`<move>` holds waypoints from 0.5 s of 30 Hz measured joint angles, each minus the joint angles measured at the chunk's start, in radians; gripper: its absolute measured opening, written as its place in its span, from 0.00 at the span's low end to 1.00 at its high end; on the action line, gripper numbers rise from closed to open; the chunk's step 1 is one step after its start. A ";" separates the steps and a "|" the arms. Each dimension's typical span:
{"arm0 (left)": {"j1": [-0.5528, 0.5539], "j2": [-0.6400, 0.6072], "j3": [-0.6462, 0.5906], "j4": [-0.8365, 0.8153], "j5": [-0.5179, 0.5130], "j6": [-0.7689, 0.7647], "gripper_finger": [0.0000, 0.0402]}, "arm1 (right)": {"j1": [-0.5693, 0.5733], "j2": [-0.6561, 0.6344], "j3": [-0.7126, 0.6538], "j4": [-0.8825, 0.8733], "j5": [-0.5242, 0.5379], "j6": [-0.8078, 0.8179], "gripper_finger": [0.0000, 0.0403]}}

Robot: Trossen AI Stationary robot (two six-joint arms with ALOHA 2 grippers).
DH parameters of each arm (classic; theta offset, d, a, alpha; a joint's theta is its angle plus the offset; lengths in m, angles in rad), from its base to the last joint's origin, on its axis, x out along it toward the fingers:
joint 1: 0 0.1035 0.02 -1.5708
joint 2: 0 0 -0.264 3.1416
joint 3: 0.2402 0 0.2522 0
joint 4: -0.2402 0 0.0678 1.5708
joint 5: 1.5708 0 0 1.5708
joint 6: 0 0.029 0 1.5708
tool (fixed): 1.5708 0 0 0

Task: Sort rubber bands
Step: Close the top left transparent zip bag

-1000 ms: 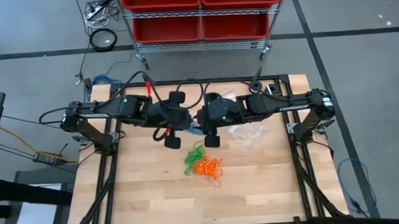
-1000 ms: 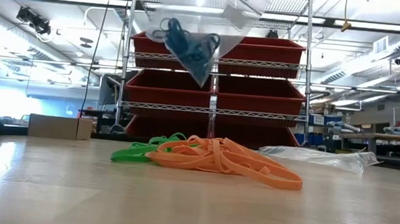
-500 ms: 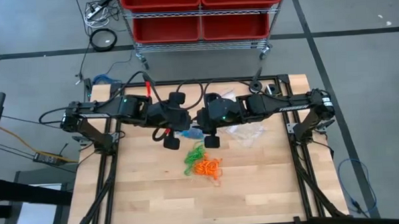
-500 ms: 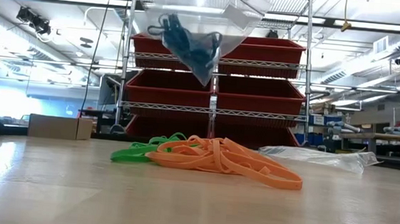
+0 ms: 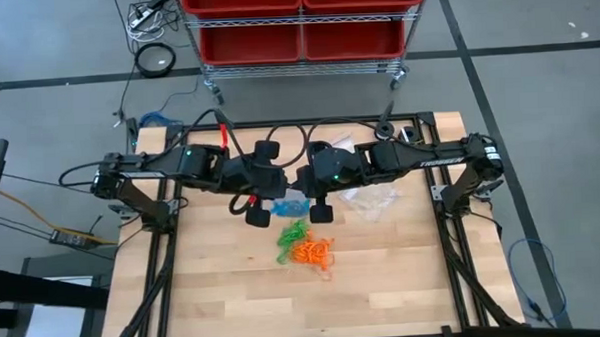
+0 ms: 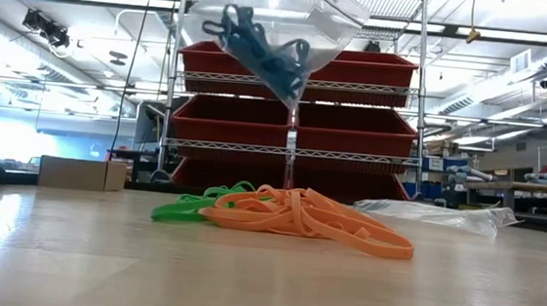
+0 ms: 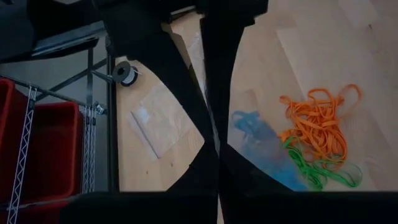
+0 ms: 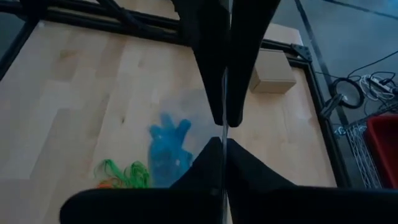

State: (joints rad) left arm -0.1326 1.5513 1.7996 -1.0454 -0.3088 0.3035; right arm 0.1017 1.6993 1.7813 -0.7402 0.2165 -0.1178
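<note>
A clear plastic zip bag holding blue rubber bands hangs high above the table's middle, between my two grippers. My left gripper and my right gripper are both shut on it, one at each side. In the wrist views the blue bands show through the film. A heap of orange rubber bands and green rubber bands lies on the wooden table just in front of the bag. My left gripper pinches the bag's upper edge between its two shut fingers, slanting down from the table's left. The bag hangs below, clear of the table. My right gripper pinches the bag's upper edge at the other side, slanting down from the table's right. The bag sags between the two holds, one corner pointing down.
Other clear bags lie flat on the table toward the far right. A small tan cardboard box stands near the far edge. Red bins on a wire rack stand behind the table. The table's near half is bare wood.
The hanging bag has spread wider at its top. Its lower corner with the blue bands has swung a little toward the right arm's side and risen slightly. Both arms have stayed in place.
</note>
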 joint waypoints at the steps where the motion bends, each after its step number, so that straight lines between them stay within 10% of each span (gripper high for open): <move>1: 0.000 0.000 0.000 -0.001 0.000 0.000 0.00 | 0.000 0.000 0.000 -0.003 0.000 0.001 0.01; 9: 0.000 0.000 0.001 -0.005 -0.005 0.001 0.00 | 0.001 0.000 -0.001 -0.071 0.001 0.018 0.15; 15: 0.000 0.000 0.002 -0.012 -0.006 0.002 0.00 | 0.011 0.000 -0.001 -0.099 0.017 -0.008 0.02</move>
State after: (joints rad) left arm -0.1326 1.5509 1.8019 -1.0579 -0.3145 0.3050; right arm 0.1130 1.6997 1.7802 -0.8393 0.2333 -0.1257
